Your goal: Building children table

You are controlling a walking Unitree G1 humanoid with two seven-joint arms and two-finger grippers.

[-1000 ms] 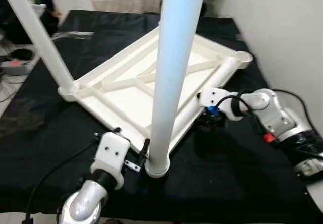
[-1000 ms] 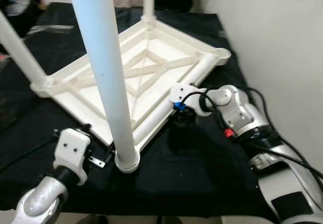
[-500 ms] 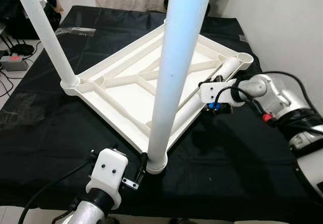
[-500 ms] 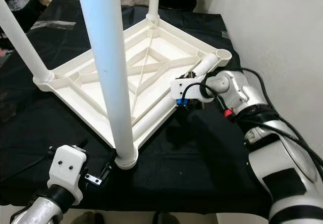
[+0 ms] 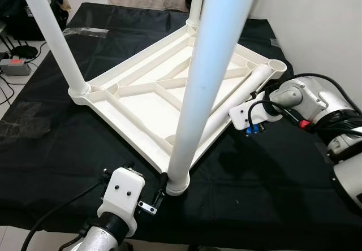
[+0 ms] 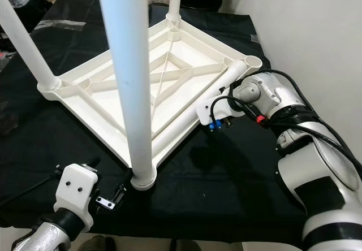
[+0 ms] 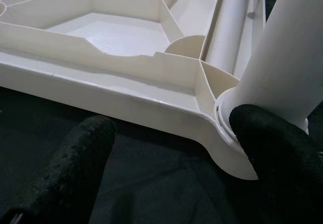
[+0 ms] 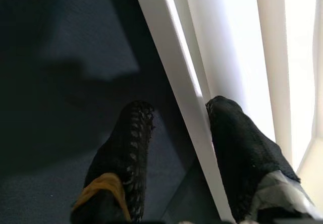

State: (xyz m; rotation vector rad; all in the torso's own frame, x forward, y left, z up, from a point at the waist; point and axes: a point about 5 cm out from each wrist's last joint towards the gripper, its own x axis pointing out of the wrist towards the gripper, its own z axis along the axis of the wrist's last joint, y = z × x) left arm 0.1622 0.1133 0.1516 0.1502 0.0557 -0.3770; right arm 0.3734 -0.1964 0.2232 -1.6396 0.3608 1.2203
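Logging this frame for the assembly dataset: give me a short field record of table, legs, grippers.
surface: black cloth
workpiece: white plastic tabletop, upside down, ribs up
legs fitted: three white tubes upright in corner sockets; nearest
loose leg: fourth white tube lying along the right edge
left gripper: open, at near corner
right gripper: open, fingers straddling the tabletop's edge

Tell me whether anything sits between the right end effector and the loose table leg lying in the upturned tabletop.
Only the tabletop's rim does: the right end effector straddles it, one finger over the black cloth, the other inside against the loose leg.
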